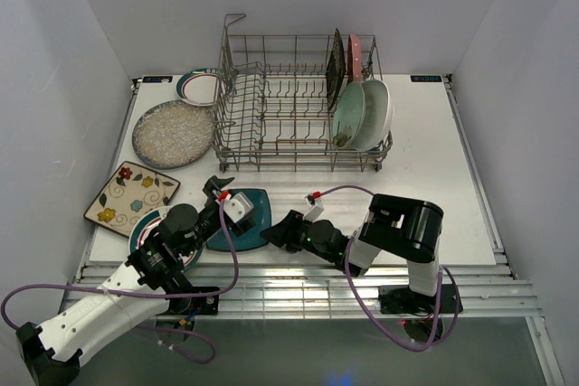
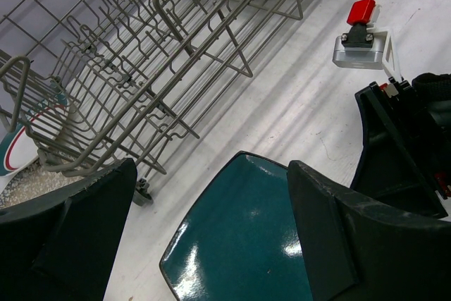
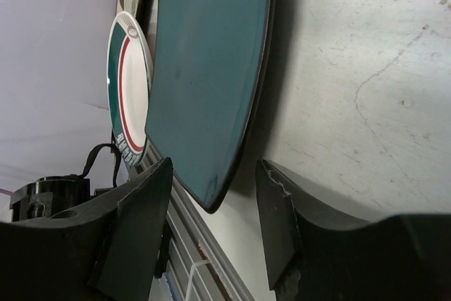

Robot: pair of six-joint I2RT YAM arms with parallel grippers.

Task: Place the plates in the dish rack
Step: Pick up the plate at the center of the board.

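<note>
Left pincer [image 2: 211, 202]: fingers spread wide above teal plate [image 2: 239, 252].
Right pincer [image 3: 211, 181]: fingers apart, straddling that plate's corner on the counter [image 3: 366, 68].
Right wrist: green-and-red-rimmed plate [image 3: 125, 82] beyond.
Top: dish rack [image 1: 237, 117], four upright plates [image 1: 376, 115] at its right end.

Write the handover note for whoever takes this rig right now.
Left gripper: open, above the teal plate.
Right gripper: open, jaws either side of that plate's corner.
Done: four plates stand at the dish rack's right end.
To do, all on the table: teal plate, speckled plate, flowered plate, far rimmed plate, near rimmed plate.
</note>
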